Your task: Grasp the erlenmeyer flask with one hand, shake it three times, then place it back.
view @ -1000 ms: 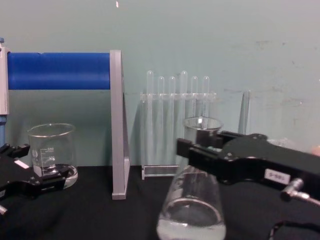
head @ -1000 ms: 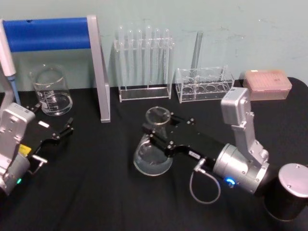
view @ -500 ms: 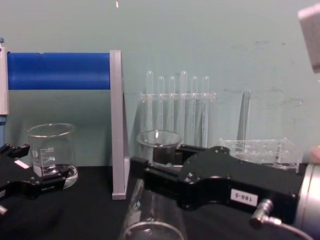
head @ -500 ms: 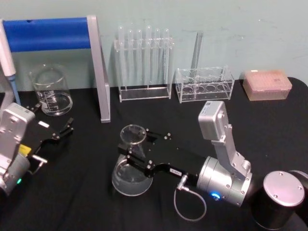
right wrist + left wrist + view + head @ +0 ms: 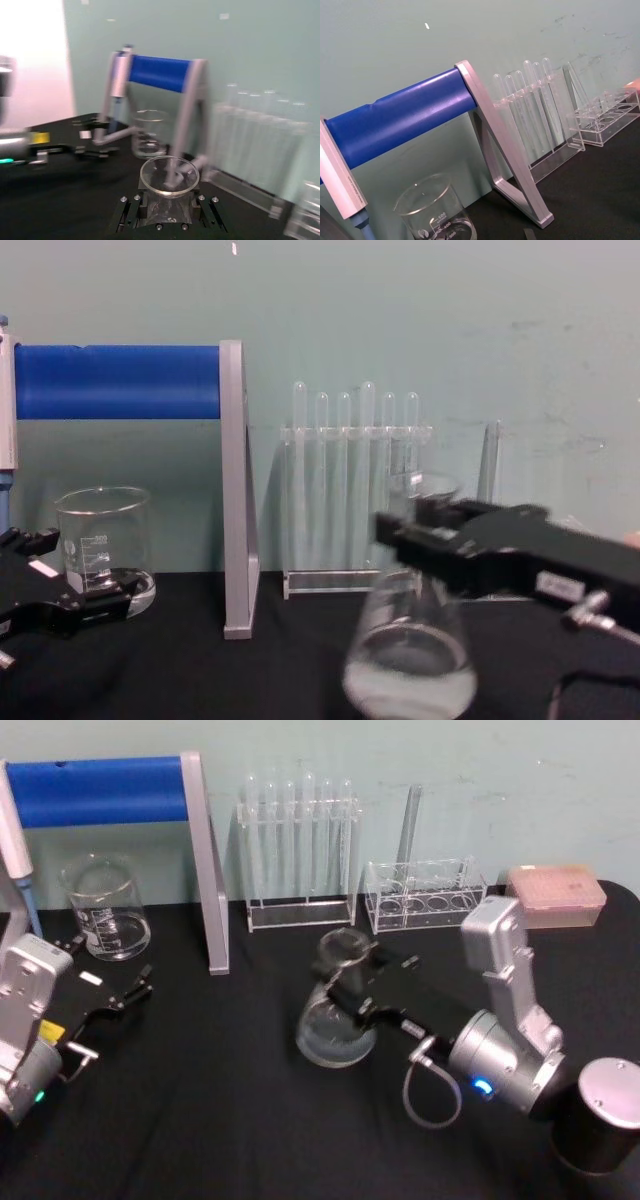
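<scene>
— One gripper on the job, then?

— Yes. The right gripper (image 5: 345, 982) has its jaws clamped on the neck of the erlenmeyer flask (image 5: 338, 1025), just under the flared rim, over the middle of the worktop (image 5: 200, 1120). The left gripper (image 5: 108, 965) rests near the left edge, jaws apart and empty.

— Is the flask off the surface?

— I cannot tell for sure. From the chest view it seems to lean a little, and a shallow pool of clear liquid sits in the base.

— What worries you?

— Smooth glass held by the neck alone. A hard shake could let it slide or twist in the jaws. The mouth is open, so a wide swing could throw liquid out.

— And the neighbours?

— The test tube rack (image 5: 300, 860) stands at the back edge, behind the flask; a swing that way could knock it. Setting the flask down tilted could tip it over.
</scene>
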